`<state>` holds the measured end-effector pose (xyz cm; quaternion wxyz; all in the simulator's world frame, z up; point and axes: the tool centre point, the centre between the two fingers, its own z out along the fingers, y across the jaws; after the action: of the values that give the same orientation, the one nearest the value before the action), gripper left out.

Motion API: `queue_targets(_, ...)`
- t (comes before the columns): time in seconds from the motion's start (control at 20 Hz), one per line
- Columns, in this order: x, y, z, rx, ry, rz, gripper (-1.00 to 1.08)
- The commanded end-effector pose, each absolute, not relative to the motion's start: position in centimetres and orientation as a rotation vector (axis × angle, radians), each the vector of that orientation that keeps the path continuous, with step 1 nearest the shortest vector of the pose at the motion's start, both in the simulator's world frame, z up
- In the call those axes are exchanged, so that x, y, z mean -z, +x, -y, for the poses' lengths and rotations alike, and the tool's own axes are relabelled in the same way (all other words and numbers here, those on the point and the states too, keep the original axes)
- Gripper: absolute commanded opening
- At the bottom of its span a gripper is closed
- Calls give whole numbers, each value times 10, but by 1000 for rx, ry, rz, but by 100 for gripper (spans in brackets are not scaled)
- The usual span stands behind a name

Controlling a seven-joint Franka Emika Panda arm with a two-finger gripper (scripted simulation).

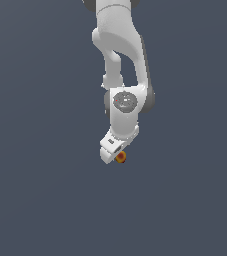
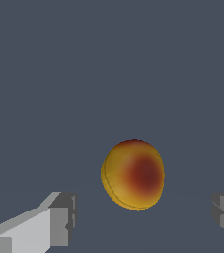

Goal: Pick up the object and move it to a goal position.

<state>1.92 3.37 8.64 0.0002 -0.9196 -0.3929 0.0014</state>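
Observation:
The object (image 2: 133,174) is a small roundish orange-yellow ball with a reddish patch at its centre. In the wrist view it lies on the plain grey floor between and just ahead of the two grey fingertips (image 2: 64,217), with a clear gap on each side. My gripper (image 2: 145,217) is open but still short of it and touches nothing. In the exterior view the white arm reaches down and the object (image 1: 121,157) peeks out beside the low end of the gripper (image 1: 111,154), which hides part of it.
A uniform dark grey floor (image 1: 35,200) fills both views. Nothing else shows on it.

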Motion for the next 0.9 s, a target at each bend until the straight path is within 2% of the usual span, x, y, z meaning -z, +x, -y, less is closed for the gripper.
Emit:
queue_targets(0.0, -85, 20, -34, -1, -2879, 1258, 100)
queue_targets(0.35, -79, 20, -34, -1, -2879, 1256, 100)
queue_targets(0.85, -37, 19, -34, 0, -2877, 1262, 100)
